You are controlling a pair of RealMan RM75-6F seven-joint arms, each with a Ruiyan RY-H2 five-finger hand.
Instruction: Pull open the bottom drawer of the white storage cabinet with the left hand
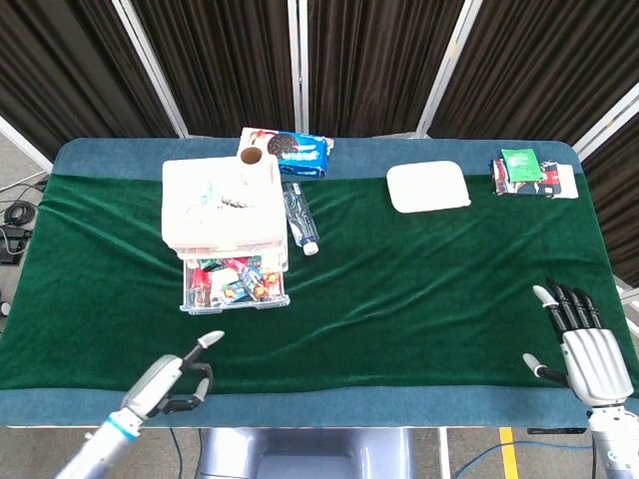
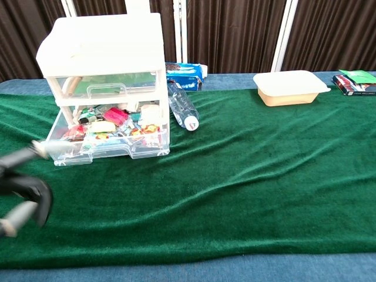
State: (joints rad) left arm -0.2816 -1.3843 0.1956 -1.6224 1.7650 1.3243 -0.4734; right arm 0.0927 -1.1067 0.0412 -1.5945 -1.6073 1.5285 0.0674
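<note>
The white storage cabinet (image 1: 222,205) (image 2: 103,44) stands at the table's left. Its clear bottom drawer (image 1: 235,287) (image 2: 108,144) is pulled out and shows several colourful packets inside. My left hand (image 1: 175,374) (image 2: 20,191) is near the front edge, well clear of the drawer, one finger stretched out and the others curled in, holding nothing; it is blurred in the chest view. My right hand (image 1: 584,344) rests at the front right with fingers spread, empty.
A water bottle (image 1: 299,218) (image 2: 183,108) lies right of the cabinet. A cookie pack (image 1: 290,152) sits behind the cabinet and a cardboard tube (image 1: 251,157) stands on top of the cabinet. A white container (image 1: 427,187) (image 2: 291,87) and a snack pack (image 1: 531,175) are at the back right.
</note>
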